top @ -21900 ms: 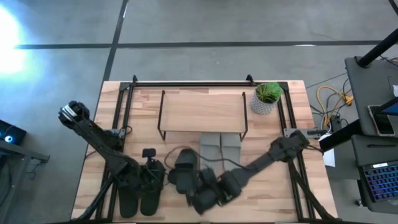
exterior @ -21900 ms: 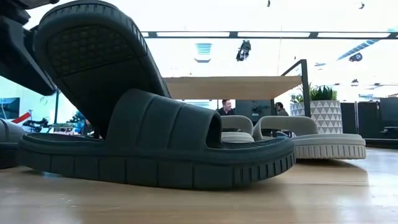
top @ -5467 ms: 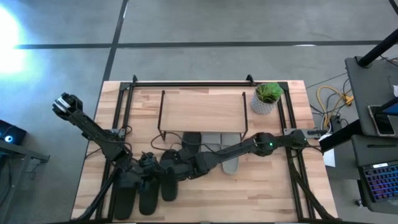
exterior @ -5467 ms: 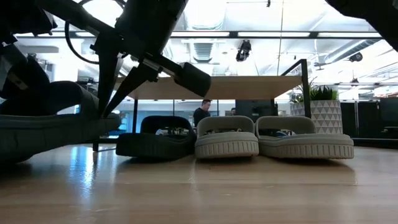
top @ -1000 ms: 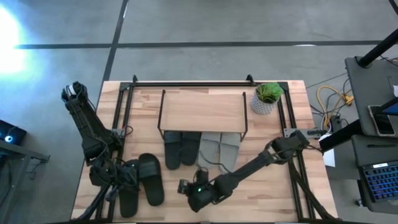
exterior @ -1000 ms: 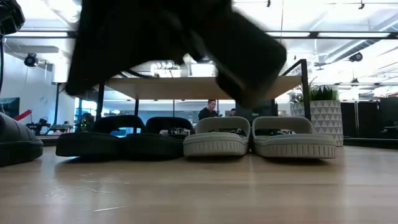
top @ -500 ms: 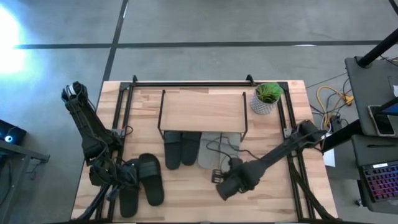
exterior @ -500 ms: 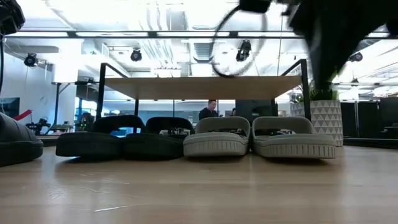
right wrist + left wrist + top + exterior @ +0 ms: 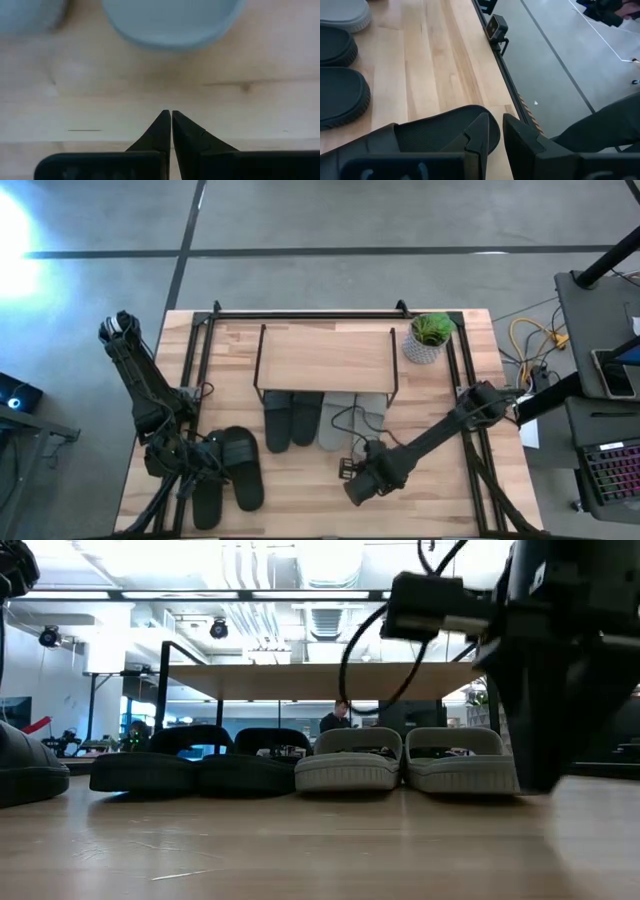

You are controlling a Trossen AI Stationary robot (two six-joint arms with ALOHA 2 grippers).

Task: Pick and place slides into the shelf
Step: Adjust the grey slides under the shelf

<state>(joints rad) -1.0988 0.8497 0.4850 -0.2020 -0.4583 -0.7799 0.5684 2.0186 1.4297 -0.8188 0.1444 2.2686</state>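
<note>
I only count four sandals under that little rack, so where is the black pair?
In the high view, the black rubber slide sandals lie at the table's front left, beside the left claw, apart from the small wooden-topped shelf.

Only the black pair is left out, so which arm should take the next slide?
Left. Its tool is already pinched on the edge of a black slide at the table's left front. The right tool is shut and empty, in front of the shelf.
</note>
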